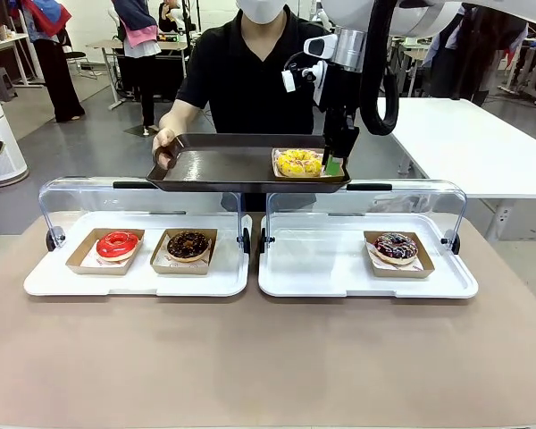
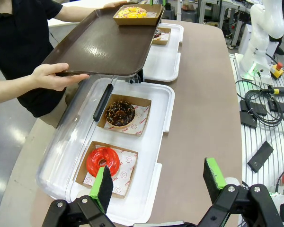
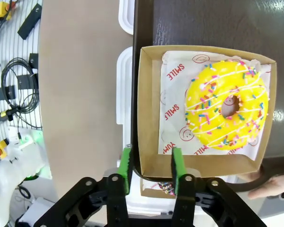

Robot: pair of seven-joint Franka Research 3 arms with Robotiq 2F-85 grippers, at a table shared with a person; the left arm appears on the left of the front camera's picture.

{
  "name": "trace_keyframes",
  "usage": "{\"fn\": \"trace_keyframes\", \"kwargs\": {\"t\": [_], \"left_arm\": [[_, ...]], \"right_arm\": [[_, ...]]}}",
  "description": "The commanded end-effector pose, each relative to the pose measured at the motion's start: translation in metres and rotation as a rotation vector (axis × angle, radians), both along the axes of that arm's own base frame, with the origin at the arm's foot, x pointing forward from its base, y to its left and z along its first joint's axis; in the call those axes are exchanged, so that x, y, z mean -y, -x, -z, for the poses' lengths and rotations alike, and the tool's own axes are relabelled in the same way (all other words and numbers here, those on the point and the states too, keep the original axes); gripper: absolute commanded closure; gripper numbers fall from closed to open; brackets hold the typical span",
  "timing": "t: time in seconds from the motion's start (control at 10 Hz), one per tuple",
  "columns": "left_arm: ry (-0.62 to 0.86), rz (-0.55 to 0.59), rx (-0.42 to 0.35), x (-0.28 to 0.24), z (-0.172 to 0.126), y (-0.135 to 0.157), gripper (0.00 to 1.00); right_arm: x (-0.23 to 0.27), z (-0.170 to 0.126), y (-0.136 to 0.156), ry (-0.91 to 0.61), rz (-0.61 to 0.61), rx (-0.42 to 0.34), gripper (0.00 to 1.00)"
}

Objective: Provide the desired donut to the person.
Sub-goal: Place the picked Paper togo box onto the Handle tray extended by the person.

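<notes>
The person (image 1: 250,71) holds a brown serving tray (image 1: 223,165) over the far edge of the table. A yellow sprinkled donut (image 1: 299,163) in its cardboard box rests on the tray's right end. My right gripper (image 1: 335,165) hangs at the box's right edge. In the right wrist view the right gripper (image 3: 151,163) is open, its green pads (image 3: 176,163) straddling the box wall beside the yellow donut (image 3: 227,111) with a gap on each side. My left gripper (image 2: 158,177) stands open over the near table, nothing between its fingers.
Two white display trays (image 1: 138,281) with raised clear lids lie on the table. The left one holds a red donut (image 1: 117,243) and a chocolate donut (image 1: 188,244); the right holds a dark glazed donut (image 1: 395,247). The person's hands (image 2: 57,75) grip the brown tray's ends.
</notes>
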State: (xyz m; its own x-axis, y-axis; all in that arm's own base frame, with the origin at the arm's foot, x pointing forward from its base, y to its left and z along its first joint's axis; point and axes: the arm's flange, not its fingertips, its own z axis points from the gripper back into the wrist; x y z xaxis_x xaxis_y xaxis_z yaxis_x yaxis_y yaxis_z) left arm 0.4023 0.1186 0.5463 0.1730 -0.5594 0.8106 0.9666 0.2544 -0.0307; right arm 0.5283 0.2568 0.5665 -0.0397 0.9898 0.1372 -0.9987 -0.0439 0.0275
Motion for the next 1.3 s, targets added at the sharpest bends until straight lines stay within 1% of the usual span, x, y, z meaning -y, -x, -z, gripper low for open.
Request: {"fn": "trace_keyframes", "kwargs": {"t": [0.0,0.7,0.8,0.9,1.0,1.1,1.2], "left_arm": [[0.016,0.002,0.005,0.0,-0.001,0.0,0.0],[0.016,0.002,0.005,0.0,-0.001,0.0,0.0],[0.016,0.002,0.005,0.0,-0.001,0.0,0.0],[0.016,0.002,0.005,0.0,-0.001,0.0,0.0],[0.016,0.002,0.005,0.0,-0.001,0.0,0.0],[0.016,0.002,0.005,0.0,-0.001,0.0,0.0],[0.016,0.002,0.005,0.0,-0.001,0.0,0.0]], "right_arm": [[0.002,0.001,0.001,-0.022,-0.001,0.005,0.0],[0.002,-0.004,0.003,-0.028,-0.007,0.014,0.0],[0.003,-0.009,0.011,-0.032,-0.001,0.027,0.0],[0.013,-0.019,0.029,-0.041,-0.004,0.039,0.0],[0.032,-0.031,0.049,-0.05,-0.006,0.069,0.0],[0.06,-0.042,0.07,-0.035,0.03,0.122,0.0],[0.085,-0.046,0.085,-0.048,0.054,0.14,0.0]]}}
